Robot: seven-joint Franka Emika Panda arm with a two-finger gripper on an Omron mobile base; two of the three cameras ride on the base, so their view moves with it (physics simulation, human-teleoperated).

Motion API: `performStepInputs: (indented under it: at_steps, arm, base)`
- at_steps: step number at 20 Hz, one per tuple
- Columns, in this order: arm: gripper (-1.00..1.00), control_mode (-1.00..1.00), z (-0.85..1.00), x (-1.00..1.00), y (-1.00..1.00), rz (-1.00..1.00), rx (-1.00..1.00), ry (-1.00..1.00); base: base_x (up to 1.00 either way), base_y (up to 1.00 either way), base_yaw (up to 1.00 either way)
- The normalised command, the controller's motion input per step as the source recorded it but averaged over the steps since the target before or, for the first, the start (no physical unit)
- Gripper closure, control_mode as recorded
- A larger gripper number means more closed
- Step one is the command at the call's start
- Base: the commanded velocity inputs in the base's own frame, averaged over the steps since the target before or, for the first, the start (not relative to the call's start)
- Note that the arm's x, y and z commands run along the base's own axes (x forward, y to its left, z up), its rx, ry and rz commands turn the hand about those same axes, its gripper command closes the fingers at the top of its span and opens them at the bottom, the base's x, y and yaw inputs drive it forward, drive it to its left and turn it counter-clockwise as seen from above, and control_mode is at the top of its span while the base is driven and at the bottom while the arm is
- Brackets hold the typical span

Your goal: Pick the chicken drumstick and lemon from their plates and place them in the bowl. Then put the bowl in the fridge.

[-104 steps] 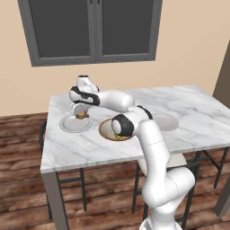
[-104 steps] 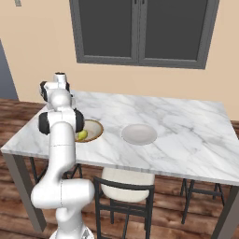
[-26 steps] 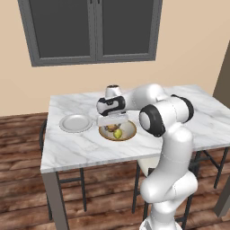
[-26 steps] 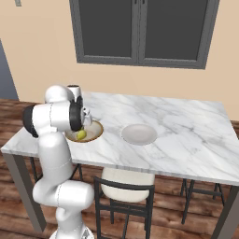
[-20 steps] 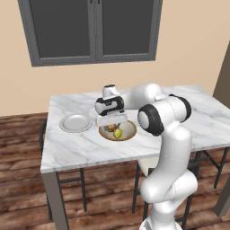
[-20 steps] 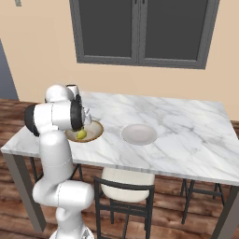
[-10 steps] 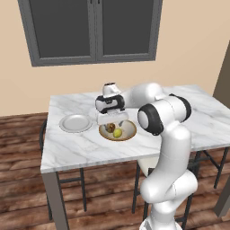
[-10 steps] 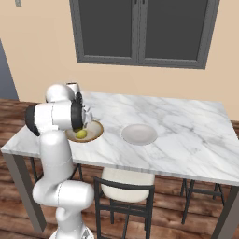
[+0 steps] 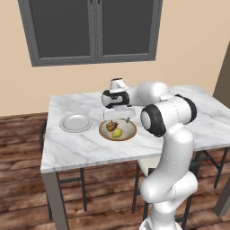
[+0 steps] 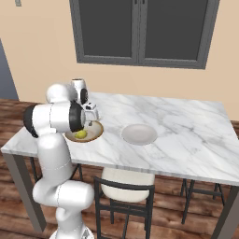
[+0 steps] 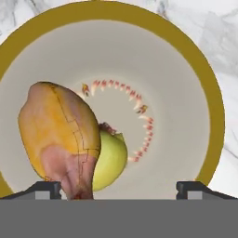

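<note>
Taking the bowl (image 9: 118, 130) as the landmark on the marble table (image 9: 81, 148): to its left, just beside it, sits one bare plate (image 9: 76, 122). Inside the bowl the drumstick (image 9: 111, 126) lies against the lemon (image 9: 117, 133), touching it; in the hand view the drumstick (image 11: 60, 135) partly covers the lemon (image 11: 110, 160). Directly above the bowl hangs the gripper (image 9: 118, 118), its jaws spread wide and gripping nothing. To the bowl's right, in the right base view, the second bare plate (image 10: 139, 134) rests near it.

Both foods appear to be in, so the loading step looks done. The next move likely calls for gripping the bowl's rim and carrying it level to the fridge, which probably means the base must drive.
</note>
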Motion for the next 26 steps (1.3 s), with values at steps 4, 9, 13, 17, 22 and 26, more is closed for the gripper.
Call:
performStepInputs:
  at_steps: [4,9,13,17,22,26]
  arm:
    - [-1.00,-1.00,0.18,-0.18,-0.44,-0.09,0.02,0.00]
    - [-1.00,-1.00,0.11,-0.27,-0.29,-0.17,0.06,0.00]
    - [-1.00,-1.00,0.08,-0.27,-0.20,-0.17,0.05,0.00]
    - [-1.00,-1.00,0.04,-0.27,-0.17,-0.17,0.06,0.00]
    - [-1.00,-1.00,0.00,-0.29,-0.09,-0.17,0.05,0.00]
    - [-1.00,-1.00,0.00,-0.18,-0.02,-0.20,0.01,0.10]
  base:
    - [0.00,0.00,0.00]
    - [0.00,0.00,0.00]
    - [0.00,0.00,0.00]
    - [0.00,0.00,0.00]
    - [0.00,0.00,0.00]
    - [0.00,0.00,0.00]
